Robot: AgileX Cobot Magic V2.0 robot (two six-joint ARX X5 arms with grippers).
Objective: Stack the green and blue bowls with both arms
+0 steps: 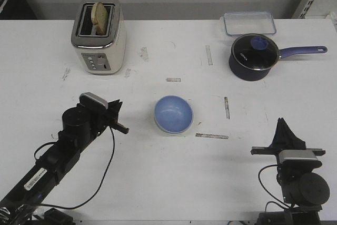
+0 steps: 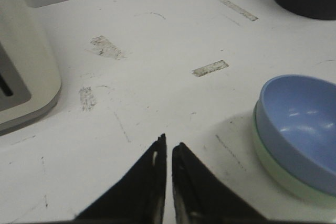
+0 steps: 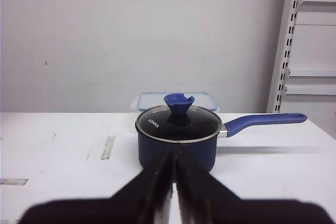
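The light blue bowl [image 1: 173,113] sits nested inside the pale green bowl, whose rim [image 1: 169,131] just shows beneath it, at the table's middle. In the left wrist view the blue bowl [image 2: 302,124] rests in the green bowl [image 2: 278,174]. My left gripper [image 1: 123,127] is shut and empty, left of the bowls, apart from them; it also shows in the left wrist view [image 2: 169,145]. My right gripper [image 1: 284,125] is shut and empty at the front right; it also shows in the right wrist view [image 3: 172,153].
A cream toaster [image 1: 99,35] with toast stands at the back left. A dark navy saucepan [image 1: 255,56] with a glass lid and long handle stands at the back right, a clear lidded container [image 1: 248,23] behind it. Tape marks dot the white table [image 1: 168,183].
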